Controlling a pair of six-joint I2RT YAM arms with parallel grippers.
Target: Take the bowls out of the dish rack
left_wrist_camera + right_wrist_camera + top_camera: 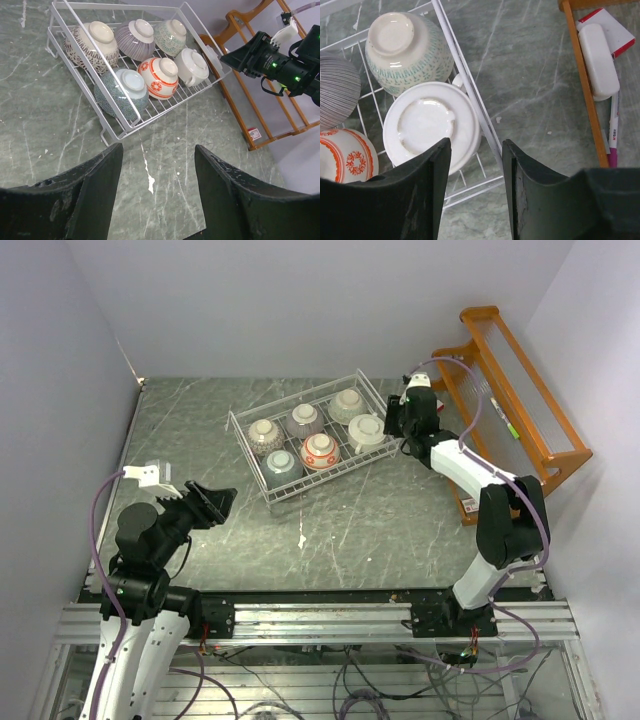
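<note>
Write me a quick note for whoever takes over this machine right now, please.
Left gripper: open, empty, over the table, short of the dish rack.
Right gripper: open, empty, above the cream bowl at the rack's edge.
Bowls: all six sit upside down in the rack.
Done: nothing unloaded yet.
Left: lift out all six.
</note>
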